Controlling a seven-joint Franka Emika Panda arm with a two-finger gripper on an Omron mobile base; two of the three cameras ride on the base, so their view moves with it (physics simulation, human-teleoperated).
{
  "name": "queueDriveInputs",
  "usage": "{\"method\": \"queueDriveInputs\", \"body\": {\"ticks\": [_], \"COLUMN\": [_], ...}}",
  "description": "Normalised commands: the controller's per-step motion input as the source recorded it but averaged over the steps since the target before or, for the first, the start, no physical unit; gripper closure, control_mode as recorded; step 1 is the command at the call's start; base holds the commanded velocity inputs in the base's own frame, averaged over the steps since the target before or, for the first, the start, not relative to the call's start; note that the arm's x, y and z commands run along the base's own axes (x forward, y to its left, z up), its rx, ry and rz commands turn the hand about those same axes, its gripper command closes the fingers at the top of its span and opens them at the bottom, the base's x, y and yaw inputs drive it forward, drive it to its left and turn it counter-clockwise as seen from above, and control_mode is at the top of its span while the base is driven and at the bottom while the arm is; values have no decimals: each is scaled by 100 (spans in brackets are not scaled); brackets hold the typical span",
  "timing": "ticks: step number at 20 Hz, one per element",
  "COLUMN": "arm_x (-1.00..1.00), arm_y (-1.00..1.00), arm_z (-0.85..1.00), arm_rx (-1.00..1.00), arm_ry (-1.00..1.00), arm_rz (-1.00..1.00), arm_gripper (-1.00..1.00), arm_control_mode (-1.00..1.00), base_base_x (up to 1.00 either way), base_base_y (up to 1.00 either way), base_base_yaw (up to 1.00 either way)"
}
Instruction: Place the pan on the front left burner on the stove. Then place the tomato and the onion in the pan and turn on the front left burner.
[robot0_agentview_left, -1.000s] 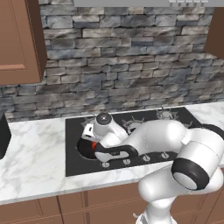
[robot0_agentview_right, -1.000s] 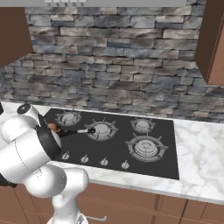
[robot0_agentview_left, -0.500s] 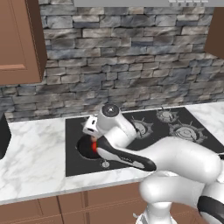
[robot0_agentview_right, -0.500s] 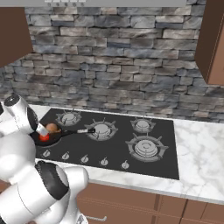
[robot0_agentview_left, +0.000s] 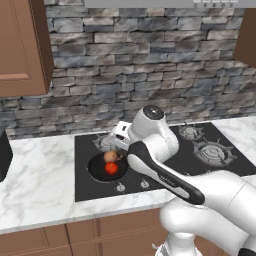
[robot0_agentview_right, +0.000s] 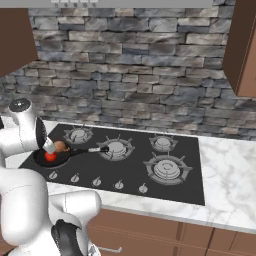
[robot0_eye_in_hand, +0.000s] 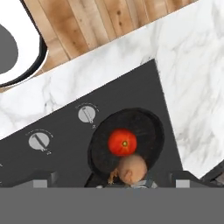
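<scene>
- Nearest you, the white marble worktop (robot0_agentview_left: 40, 185) is carrying the stove (robot0_agentview_right: 190, 180), with the row of silver knobs (robot0_agentview_right: 96, 182) running along its front edge.
- Just behind the leftmost knobs, the pan (robot0_agentview_left: 97, 170) is sitting on the front left burner; the pan is covering the burner itself.
- The tomato (robot0_eye_in_hand: 122, 142) is lying in the pan, and the onion (robot0_eye_in_hand: 132, 169) is resting right behind it, touching it.
- The pan's handle (robot0_agentview_right: 95, 149) is pointing right, toward the middle burner (robot0_agentview_right: 116, 148).
- The pincer (robot0_agentview_left: 120, 136) is hovering above the pan's far side; you cannot tell whether it is open or closed.
- Farthest back, the stone wall (robot0_agentview_right: 140, 65) is rising behind the stove.
</scene>
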Motion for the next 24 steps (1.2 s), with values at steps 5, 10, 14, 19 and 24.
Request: {"method": "queueDriveInputs", "body": {"ticks": [5, 10, 14, 19, 24], "arm_x": [-4, -39, -83, -67, -47], "arm_y": [0, 0, 0, -8, -14], "arm_z": [-5, -21, -23, -20, -21], "arm_rx": [0, 0, -4, -1, 0], "arm_ry": [19, 3, 0, 0, -4], "arm_rz": [0, 0, 0, 0, 0], "arm_gripper": [-100, -100, -100, -100, -100], "arm_control_mode": [-100, -100, -100, -100, -100], "base_base_x": [0, 0, 0, 0, 0], "base_base_y": [0, 0, 0, 0, 0], "base_base_yaw": [0, 0, 0, 0, 0]}}
